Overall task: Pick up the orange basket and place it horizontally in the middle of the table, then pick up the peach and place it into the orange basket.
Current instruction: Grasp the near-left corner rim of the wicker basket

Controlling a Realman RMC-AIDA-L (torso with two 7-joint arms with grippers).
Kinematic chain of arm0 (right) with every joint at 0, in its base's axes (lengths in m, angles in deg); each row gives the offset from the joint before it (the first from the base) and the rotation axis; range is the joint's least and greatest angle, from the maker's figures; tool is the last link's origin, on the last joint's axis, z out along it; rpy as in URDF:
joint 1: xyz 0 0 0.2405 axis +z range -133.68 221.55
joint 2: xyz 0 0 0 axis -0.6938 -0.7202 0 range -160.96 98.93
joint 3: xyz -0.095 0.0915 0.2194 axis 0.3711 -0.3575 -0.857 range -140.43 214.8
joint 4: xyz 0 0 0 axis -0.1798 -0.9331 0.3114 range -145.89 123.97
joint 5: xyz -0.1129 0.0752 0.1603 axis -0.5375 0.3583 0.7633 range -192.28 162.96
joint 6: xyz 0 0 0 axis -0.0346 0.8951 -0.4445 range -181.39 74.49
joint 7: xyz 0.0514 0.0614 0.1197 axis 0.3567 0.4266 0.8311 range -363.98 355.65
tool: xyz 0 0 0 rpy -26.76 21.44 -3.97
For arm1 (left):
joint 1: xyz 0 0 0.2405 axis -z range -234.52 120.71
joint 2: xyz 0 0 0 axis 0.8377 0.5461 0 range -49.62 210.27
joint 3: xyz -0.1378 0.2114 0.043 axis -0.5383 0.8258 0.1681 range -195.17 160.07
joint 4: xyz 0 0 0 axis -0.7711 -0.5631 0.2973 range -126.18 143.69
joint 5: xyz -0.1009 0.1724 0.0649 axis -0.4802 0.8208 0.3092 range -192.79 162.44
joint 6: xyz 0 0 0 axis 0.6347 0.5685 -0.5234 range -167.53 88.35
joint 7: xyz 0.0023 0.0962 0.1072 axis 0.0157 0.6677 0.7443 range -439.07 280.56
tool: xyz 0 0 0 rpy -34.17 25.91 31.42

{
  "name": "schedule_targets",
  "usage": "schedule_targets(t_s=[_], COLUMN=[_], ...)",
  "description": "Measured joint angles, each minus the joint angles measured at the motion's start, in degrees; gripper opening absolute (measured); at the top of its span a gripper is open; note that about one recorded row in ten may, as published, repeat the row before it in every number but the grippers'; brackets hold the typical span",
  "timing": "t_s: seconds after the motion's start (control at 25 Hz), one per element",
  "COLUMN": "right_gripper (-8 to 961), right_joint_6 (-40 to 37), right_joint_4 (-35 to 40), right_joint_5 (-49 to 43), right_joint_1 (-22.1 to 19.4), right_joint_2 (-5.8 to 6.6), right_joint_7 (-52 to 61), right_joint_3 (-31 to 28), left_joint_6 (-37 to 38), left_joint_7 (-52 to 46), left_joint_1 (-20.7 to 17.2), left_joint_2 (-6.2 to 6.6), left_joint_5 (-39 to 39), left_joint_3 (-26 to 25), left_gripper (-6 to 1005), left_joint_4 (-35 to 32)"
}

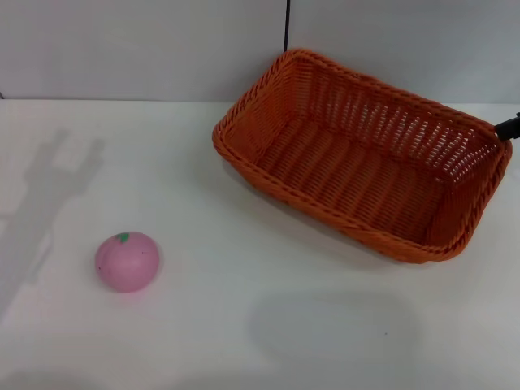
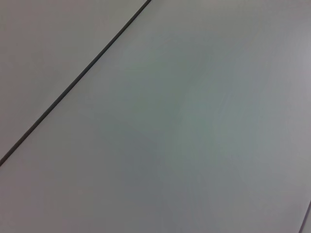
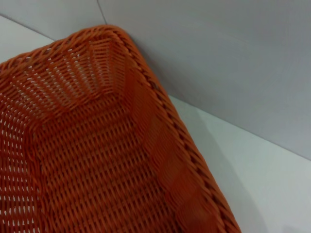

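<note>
The orange basket [image 1: 366, 154] rests on the white table [image 1: 244, 325], at the right and askew; a shadow lies apart from it on the tabletop nearer the front. A black tip of my right gripper [image 1: 510, 127] shows at the basket's far right rim, part open. The right wrist view looks down into the basket's [image 3: 82, 160] woven inside and along its braided rim. The pink peach [image 1: 127, 261] rests on the table at the front left, well away from the basket. My left gripper is out of view; only its shadow falls on the table at the left.
A grey wall [image 1: 146, 49] with a dark vertical seam [image 1: 287, 24] stands behind the table. The left wrist view shows only a plain grey surface [image 2: 194, 126] crossed by a dark line [image 2: 73, 82].
</note>
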Motion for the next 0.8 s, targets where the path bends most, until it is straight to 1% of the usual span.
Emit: schedule_targets(t_s=[0.24,0.36,0.48,0.68,0.8], right_gripper=[500,503,506,511,579], right_joint_6=[0.3,1.1,2.7,3.9,4.1], right_joint_4=[-0.2,-0.3,-0.1,-0.4,-0.6], right_joint_5=[-1.2,-2.8,-3.8,-3.6,-3.6], right_joint_1=[0.0,0.1,0.1,-0.2,-0.2], right_joint_2=[-0.18,-0.68,-1.77,-2.10,-2.15], right_joint_7=[0.0,0.0,0.1,0.1,0.1], right_joint_3=[0.8,1.4,1.4,1.4,1.5], left_joint_6=[0.0,0.0,0.0,0.0,0.0], left_joint_7=[0.0,0.0,0.0,0.0,0.0], left_joint_1=[-0.3,-0.3,-0.2,0.0,-0.1], left_joint_2=[0.07,0.09,0.09,0.09,0.09], left_joint_5=[0.0,0.0,0.0,0.0,0.0], left_joint_3=[0.0,0.0,0.0,0.4,0.5], left_gripper=[830,829,828,827,825], left_joint_4=[0.0,0.0,0.0,0.0,0.1])
